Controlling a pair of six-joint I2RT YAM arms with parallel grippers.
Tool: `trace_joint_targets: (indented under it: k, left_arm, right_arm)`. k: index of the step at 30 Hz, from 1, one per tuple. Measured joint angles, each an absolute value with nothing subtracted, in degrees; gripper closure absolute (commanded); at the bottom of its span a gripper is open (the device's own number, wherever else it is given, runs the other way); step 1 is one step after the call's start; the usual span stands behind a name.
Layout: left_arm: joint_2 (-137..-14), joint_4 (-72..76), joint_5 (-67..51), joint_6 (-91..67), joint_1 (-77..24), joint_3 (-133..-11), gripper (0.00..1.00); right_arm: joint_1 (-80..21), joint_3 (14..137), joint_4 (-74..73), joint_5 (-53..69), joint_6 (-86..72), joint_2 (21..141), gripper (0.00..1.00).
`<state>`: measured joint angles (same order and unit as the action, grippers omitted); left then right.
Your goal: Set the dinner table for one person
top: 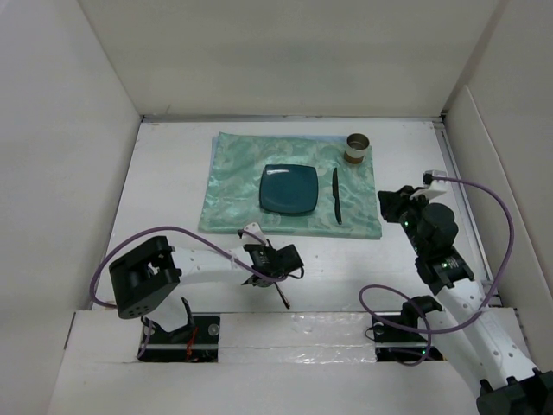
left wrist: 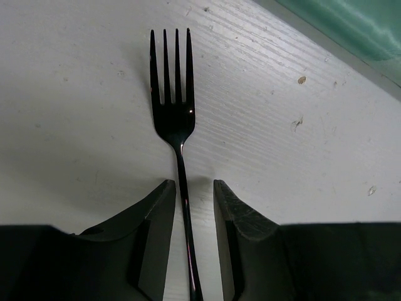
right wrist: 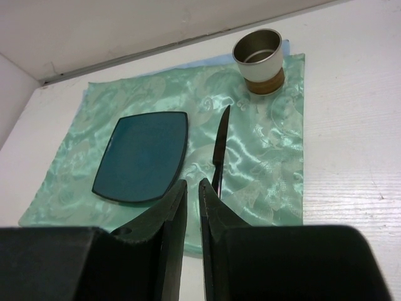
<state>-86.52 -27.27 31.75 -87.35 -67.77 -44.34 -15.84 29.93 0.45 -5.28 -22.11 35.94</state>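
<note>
White and flat, the tabletop point(top: 168, 186) is seen under everything, with white walls point(top: 285, 60) stood up around it. A shiny pale green placemat point(top: 233, 186) is spread on its far half. A dark blue-green square plate point(top: 289, 189) is laid in the middle of the placemat. A black knife point(top: 336, 197) is laid just to the right of the plate, not touching it. A small metal cup point(top: 358, 147) is stood upright on the far right corner of the placemat.

On the bare tabletop, near the front edge of the placemat, a black fork point(left wrist: 177, 113) is laid flat. The left fingers point(left wrist: 156, 216) are held open, one on each side of the fork's handle. The right fingers point(right wrist: 169, 219) are held over the bare tabletop to the right of the placemat. They are almost pressed together, with only a thin gap, and nothing is held between them.
</note>
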Motion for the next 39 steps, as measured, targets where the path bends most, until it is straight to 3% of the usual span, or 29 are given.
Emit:
trace_joint_targets:
  k: [20,24,27,39]
  left_arm:
    - [-89.8,-27.8,34.2,-86.1,-69.1,-46.2,0.84]
    - [-91.2,-28.4,35.4,-84.4,-69.8,-47.0,0.90]
    - [-92.1,-28.8,36.3,-83.3,-70.7,-47.4,1.00]
    - [-90.2,-37.7,37.8,-79.6,-74.5,-50.4,1.00]
  right_arm:
    - [-15.8,29.9,0.4,-5.3,-22.1,35.8,0.80]
    - [-15.8,29.9,0.2,-5.4,-22.1,35.0,0.80]
    - [-15.8,29.9,0.1,-5.4,-22.1,34.7,0.79]
    - [-15.8,29.9,0.0,-5.3,-22.2,35.2,0.78]
